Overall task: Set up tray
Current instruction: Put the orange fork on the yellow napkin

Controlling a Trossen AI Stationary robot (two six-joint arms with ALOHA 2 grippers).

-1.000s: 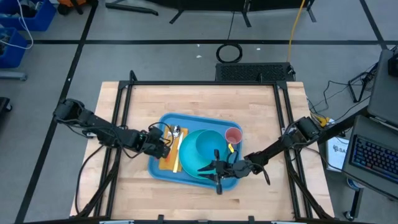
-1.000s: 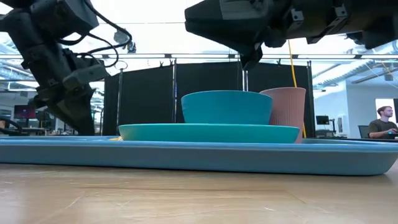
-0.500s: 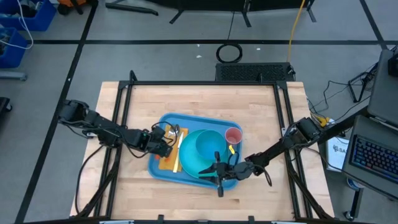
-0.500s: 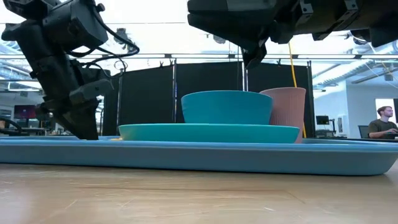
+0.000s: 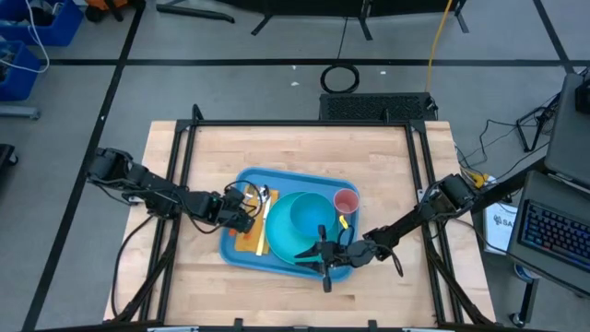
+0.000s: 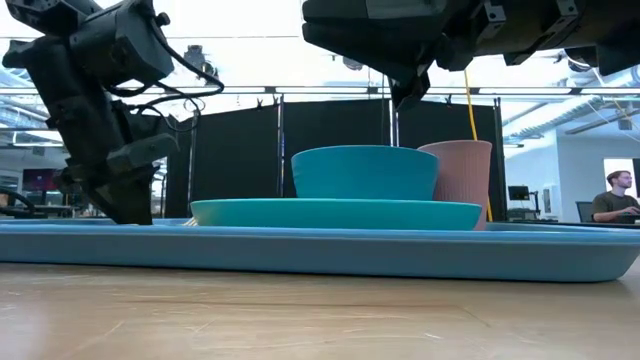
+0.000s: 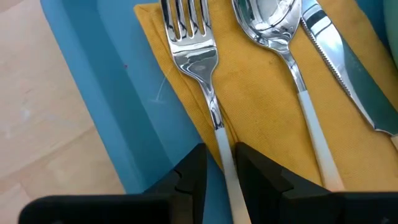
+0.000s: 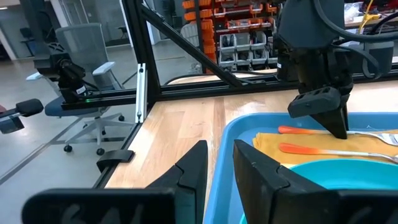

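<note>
The light-blue tray [image 5: 277, 180] lies flat in the middle of the table. A yellow napkin [image 7: 267, 106] covers its left part, with a fork [image 7: 199, 56], a spoon [image 7: 273, 25] and a knife [image 7: 336, 62] side by side on it. A teal plate [image 5: 286, 244] carries a teal bowl [image 5: 309, 217], and a pink cup [image 5: 346, 200] stands to their right. My left gripper [image 7: 221, 155] is low over the napkin's near end, part open astride the fork. My right gripper [image 5: 309, 251] hovers part open above the plate's near rim. My left gripper has the fork's white handle [image 7: 217, 134] between its two fingers, which lie to either side of it and point along it. The fork lies flat on the napkin with its tines away from the fingers. The handle's end is hidden under the gripper.
Bare wood surrounds the tray [image 6: 320, 250] on all sides. The black frame rails run along the table's left and right edges. In the low view the bowl [image 6: 365, 172] and cup [image 6: 465, 180] rise above the plate. A person [image 6: 615, 195] sits far beyond the table's right side.
My left gripper has shifted a little toward the table's right and down onto the napkin's near end. The plate, the bowl and the cup have kept their places.
</note>
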